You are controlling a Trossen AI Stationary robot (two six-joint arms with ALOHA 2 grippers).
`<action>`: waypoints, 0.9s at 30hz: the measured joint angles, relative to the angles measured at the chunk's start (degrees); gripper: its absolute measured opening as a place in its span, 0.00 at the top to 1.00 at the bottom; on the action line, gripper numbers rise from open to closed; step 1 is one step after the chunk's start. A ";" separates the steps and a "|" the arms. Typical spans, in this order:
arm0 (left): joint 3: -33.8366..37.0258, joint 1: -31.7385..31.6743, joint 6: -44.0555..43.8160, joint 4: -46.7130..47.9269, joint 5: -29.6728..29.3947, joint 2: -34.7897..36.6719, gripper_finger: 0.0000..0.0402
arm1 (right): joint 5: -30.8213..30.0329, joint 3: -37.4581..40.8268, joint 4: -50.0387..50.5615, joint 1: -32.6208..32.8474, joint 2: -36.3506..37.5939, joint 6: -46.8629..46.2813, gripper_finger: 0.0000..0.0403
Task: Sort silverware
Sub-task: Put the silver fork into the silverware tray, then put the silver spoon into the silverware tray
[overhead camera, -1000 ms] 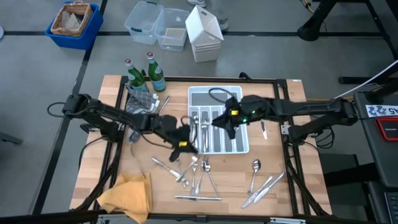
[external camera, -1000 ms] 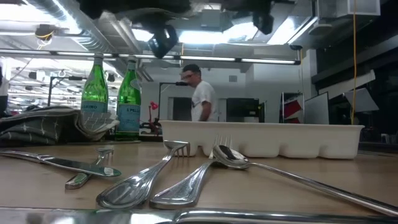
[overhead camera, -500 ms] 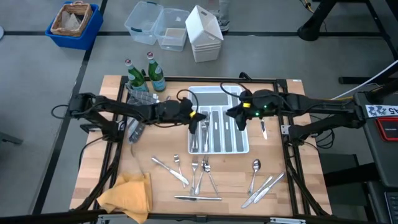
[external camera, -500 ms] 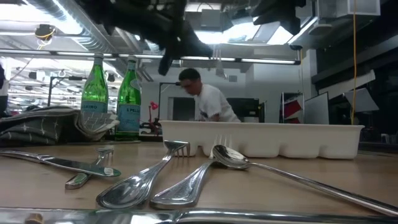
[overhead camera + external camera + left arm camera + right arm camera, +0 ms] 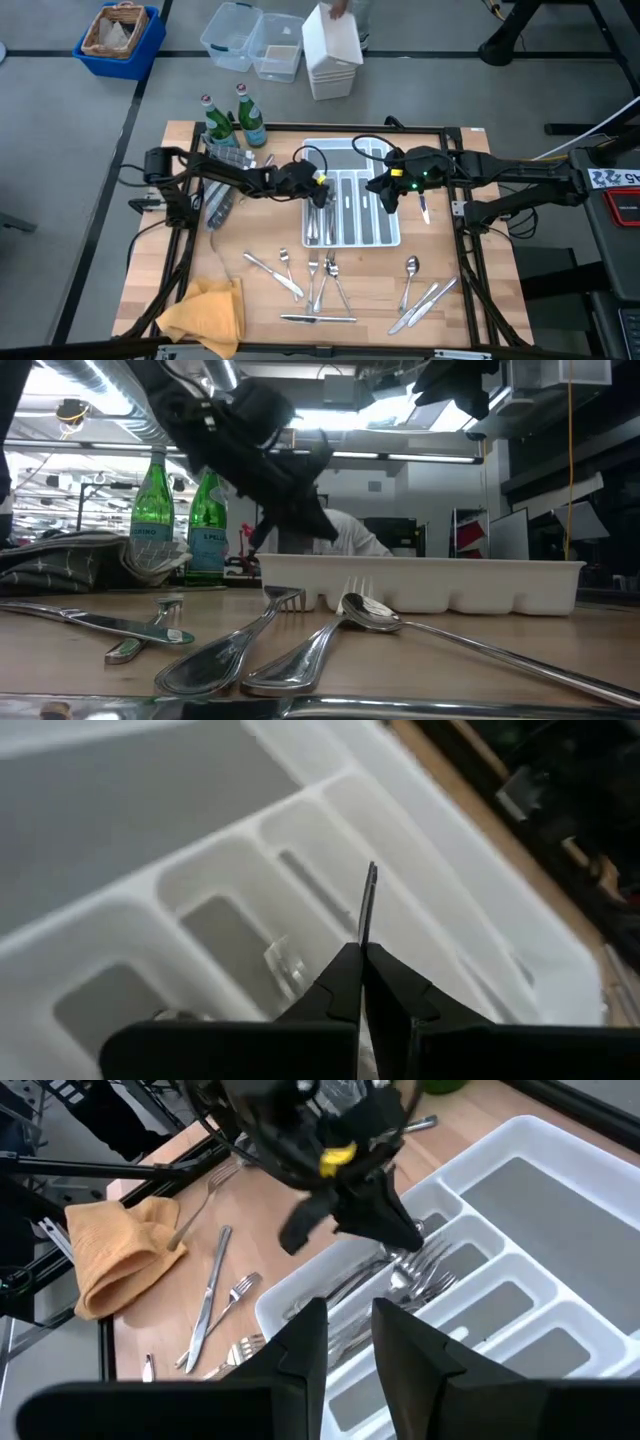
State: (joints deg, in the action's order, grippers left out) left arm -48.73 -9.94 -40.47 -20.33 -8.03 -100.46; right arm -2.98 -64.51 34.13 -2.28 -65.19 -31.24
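Loose silverware (image 5: 318, 280), near edge of table (image 5: 455, 310): forks, knives and spoons scattered on the wood; second small group w/ spoon (image 5: 409, 268) toward the near right corner. Low view shows a fork and spoon (image 5: 365, 610) lying flat in the foreground. Yellow cloth (image 5: 205, 308) at near left corner.

White tray (image 5: 390, 235), mid-table: long slots running near-to-far; second slot from left already holds a bunch of forks (image 5: 425, 1270).

Left gripper (image 5: 362, 965): over the tray's left slots, jaws pinched narrow on a thin metal piece (image 5: 367, 905), seen edge-on, type cannot tell. Piece sticks out straight ahead of the fingertips, long axis at a slant to the slots below. Judgement: release turns on lining it up over one slot before letting go; divider walls close on both sides, little sideways room.

Right gripper (image 5: 350, 1335): above the tray's right side, jaws apart, empty. Nearer to the right-hand loose group than the left arm is.

One knife (image 5: 423, 208) lies just outside the tray's right wall.

Far left: green bottles (image 5: 228, 120), folded grey cloth (image 5: 222, 185).
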 joint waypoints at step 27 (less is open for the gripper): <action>0.00 0.17 -2.78 2.20 6.20 -2.40 0.75 | 8.04 0.02 0.24 0.20 -3.95 -9.53 0.79</action>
State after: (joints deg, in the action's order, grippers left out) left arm -48.73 -9.77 -43.25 -18.13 -1.83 -102.86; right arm 5.06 -64.49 34.37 -2.08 -69.14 -40.77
